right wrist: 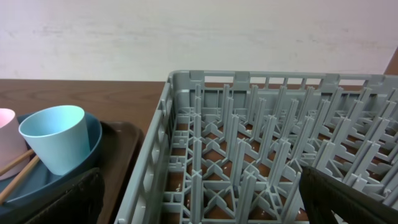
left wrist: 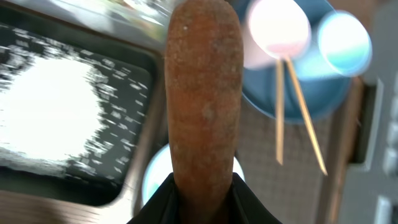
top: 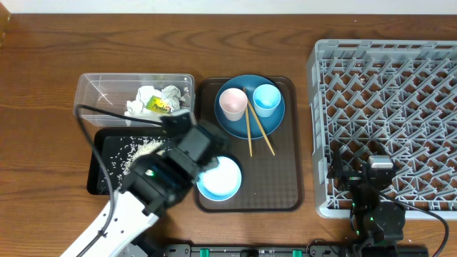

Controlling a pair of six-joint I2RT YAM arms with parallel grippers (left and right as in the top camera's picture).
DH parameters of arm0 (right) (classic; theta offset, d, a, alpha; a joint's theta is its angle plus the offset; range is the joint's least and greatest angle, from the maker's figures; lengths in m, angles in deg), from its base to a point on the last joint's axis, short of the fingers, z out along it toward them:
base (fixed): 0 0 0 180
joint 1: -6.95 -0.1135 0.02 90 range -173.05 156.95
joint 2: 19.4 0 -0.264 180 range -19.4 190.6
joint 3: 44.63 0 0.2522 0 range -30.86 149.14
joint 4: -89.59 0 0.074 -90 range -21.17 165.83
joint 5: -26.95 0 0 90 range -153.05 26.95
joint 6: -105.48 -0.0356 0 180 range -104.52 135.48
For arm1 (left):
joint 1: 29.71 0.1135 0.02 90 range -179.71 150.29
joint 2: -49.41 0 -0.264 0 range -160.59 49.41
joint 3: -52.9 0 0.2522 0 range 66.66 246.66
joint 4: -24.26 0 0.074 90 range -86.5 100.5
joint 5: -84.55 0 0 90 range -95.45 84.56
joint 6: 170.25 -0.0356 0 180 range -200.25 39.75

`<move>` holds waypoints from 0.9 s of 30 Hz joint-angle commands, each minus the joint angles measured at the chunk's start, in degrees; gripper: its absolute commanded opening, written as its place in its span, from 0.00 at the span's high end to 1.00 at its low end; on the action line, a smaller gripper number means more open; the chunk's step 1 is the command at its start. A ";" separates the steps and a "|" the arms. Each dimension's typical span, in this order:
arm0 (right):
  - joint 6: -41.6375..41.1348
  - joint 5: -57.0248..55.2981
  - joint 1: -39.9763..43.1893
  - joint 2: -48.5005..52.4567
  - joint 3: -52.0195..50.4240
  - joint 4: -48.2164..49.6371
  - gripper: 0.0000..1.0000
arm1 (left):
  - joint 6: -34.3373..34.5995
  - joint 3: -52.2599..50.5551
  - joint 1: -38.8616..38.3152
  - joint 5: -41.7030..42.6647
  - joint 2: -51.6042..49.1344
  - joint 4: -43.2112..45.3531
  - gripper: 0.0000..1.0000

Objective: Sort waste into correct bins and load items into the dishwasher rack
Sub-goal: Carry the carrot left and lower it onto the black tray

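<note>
My left gripper [top: 180,132] is shut on the brown sausage, which sticks out lengthwise from the jaws [left wrist: 202,186]. It hangs over the seam between the black bin [top: 96,171] and the white bowl [top: 223,178]. Loose rice [top: 136,151] lies in the black bin. Paper wads [top: 146,96] and a yellow-green wrapper [top: 158,106] lie in the clear tub [top: 93,89]. The blue plate [top: 275,121] holds the pink cup [top: 233,103], the light blue cup [top: 265,100] and two chopsticks [top: 258,132]. My right gripper [top: 378,168] is open and empty over the grey rack [top: 400,107], at its front left corner.
The plate and bowl sit on a brown serving tray [top: 282,178] between the bins and the rack. The right wrist view shows the rack's pegs [right wrist: 261,124] and the light blue cup [right wrist: 56,137] to the left. A pale wall stands behind the table.
</note>
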 commanded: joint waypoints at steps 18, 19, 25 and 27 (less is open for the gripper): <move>0.46 -0.02 0.74 -0.07 -0.04 -0.26 0.01 | -11.30 0.11 30.42 -3.28 0.13 -2.62 0.78; 0.46 -0.02 0.76 -0.07 -0.04 -0.26 0.01 | -11.58 0.02 31.28 -3.28 -0.22 -2.62 0.78; 0.46 -0.02 0.76 -0.07 -0.04 -0.26 0.01 | -11.69 -1.49 34.10 -3.28 -2.97 -1.53 0.78; 0.46 -0.02 0.76 -0.07 -0.04 -0.26 0.01 | -11.67 -1.73 34.25 -3.28 -4.76 -1.53 0.78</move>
